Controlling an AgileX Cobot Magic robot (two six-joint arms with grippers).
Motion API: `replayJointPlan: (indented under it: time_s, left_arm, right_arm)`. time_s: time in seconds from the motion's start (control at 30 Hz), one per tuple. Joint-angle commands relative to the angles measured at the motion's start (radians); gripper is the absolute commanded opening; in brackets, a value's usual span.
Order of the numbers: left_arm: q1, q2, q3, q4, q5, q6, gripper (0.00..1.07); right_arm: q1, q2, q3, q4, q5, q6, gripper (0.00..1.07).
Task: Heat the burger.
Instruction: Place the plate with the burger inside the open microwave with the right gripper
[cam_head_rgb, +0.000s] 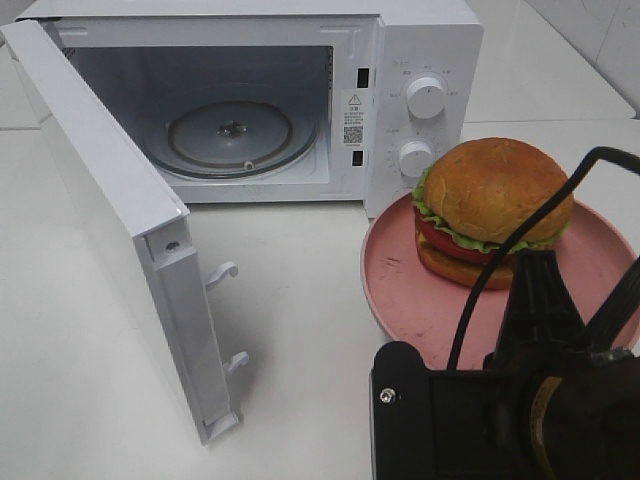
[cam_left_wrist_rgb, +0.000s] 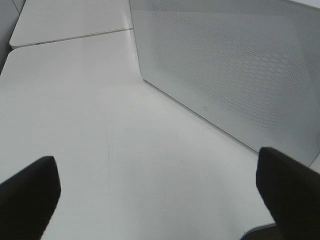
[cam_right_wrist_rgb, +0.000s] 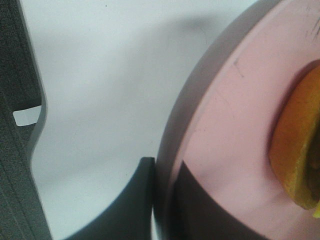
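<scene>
Door (cam_left_wrist_rgb: 230, 65) of the white microwave (cam_head_rgb: 420, 60) swung open just ahead of the left gripper (cam_left_wrist_rgb: 160, 200), fingers (cam_left_wrist_rgb: 30, 190) released and spread wide above the table (cam_left_wrist_rgb: 100, 100). Further right, right gripper (cam_right_wrist_rgb: 165, 165) clenched on the rim of the pink plate (cam_right_wrist_rgb: 235, 115), one finger outside the rim, the other inside. On that plate the burger (cam_head_rgb: 492, 205), just beyond the closed fingertips, not touching them, outside the microwave.

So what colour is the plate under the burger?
Pink. The plate shows best in the exterior high view.
</scene>
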Motion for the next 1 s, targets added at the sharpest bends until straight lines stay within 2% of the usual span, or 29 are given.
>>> replayJointPlan:
  time_s: [0.03, 0.57, 1.0]
  left_arm:
    - [-0.005, -0.016, 0.003, -0.003, 0.0, -0.003, 1.0]
    - [-0.005, -0.016, 0.003, -0.003, 0.0, -0.003, 1.0]
    - [-0.005, -0.016, 0.003, -0.003, 0.0, -0.003, 1.0]
  right_arm:
    - [0.004, -0.005, 0.003, -0.07, -0.007, -0.077, 0.01]
    - [-0.002, -0.005, 0.001, -0.069, -0.042, -0.14, 0.01]
    - [-0.014, -0.09, 0.01, -0.115, -0.148, -0.321, 0.0]
